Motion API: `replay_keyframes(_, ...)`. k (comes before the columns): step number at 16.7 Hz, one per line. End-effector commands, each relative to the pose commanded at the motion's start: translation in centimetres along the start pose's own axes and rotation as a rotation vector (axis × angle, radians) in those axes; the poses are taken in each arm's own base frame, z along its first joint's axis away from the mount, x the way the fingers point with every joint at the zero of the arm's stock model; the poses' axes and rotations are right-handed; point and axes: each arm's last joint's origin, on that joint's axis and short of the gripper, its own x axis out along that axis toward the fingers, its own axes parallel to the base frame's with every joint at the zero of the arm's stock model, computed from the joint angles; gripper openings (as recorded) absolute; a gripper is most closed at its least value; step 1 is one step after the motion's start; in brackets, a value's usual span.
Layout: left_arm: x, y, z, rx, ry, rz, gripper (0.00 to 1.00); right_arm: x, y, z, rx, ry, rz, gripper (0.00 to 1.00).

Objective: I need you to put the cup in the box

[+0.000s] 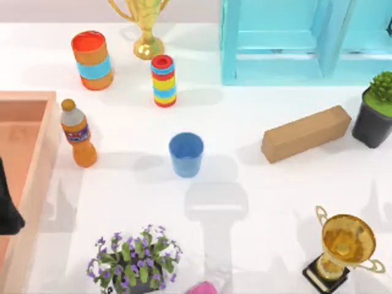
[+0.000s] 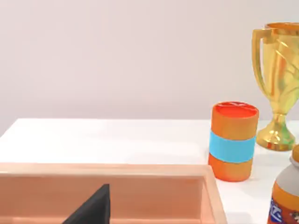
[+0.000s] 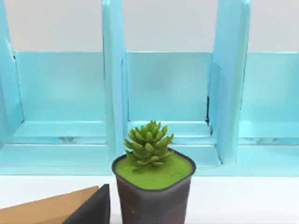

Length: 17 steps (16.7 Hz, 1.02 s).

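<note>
Cup [image 1: 185,154] upright on counter [image 1: 257,202], mid-way, well right of box [image 1: 37,177]; bottle [image 1: 78,133] stands between them. Left pincer [image 1: 7,205] over box, right pincer [image 3: 91,207] near brown block [image 1: 305,133]; grip state cannot tell. Advice: grasp cup rim from above, lift high over bottle, release inside box.

Cup [image 1: 185,154] right of box [image 1: 38,165]

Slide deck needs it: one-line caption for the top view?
Blue cup stands upright mid-table, untouched, right of the bottle and the open box at the table's left edge.
</note>
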Motion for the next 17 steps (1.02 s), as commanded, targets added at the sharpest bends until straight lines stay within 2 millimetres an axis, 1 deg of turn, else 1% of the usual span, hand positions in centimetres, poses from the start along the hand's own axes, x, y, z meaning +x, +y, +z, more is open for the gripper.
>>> replay_keyframes(3,0.0,0.0,0.2,-0.002,0.006,-0.002,1.0,0.0,0.0,0.0,0.0,0.0,0.0,1.0)
replay_keyframes(5,0.0,-0.2,1.1,-0.013,0.036,-0.015,1.0,0.0,0.0,0.0,0.0,0.0,0.0,1.0)
replay_keyframes(7,0.2,-0.4,2.8,-0.033,0.091,-0.036,1.0,0.0,0.0,0.0,0.0,0.0,0.0,1.0)
replay_keyframes(10,1.1,-1.0,6.4,-0.072,0.214,-0.08,1.0,0.0,0.0,0.0,0.0,0.0,0.0,1.0)
replay_keyframes(13,3.3,-2.1,10.8,-0.114,0.378,-0.127,1.0,0.0,0.0,0.0,0.0,0.0,0.0,1.0)
replay_keyframes(15,5.7,-3.2,13.6,-0.139,0.503,-0.156,1.0,0.0,0.0,0.0,0.0,0.0,0.0,1.0)
replay_keyframes(17,8.6,-4.9,16.0,-0.156,0.638,-0.178,1.0,0.0,0.0,0.0,0.0,0.0,0.0,1.0)
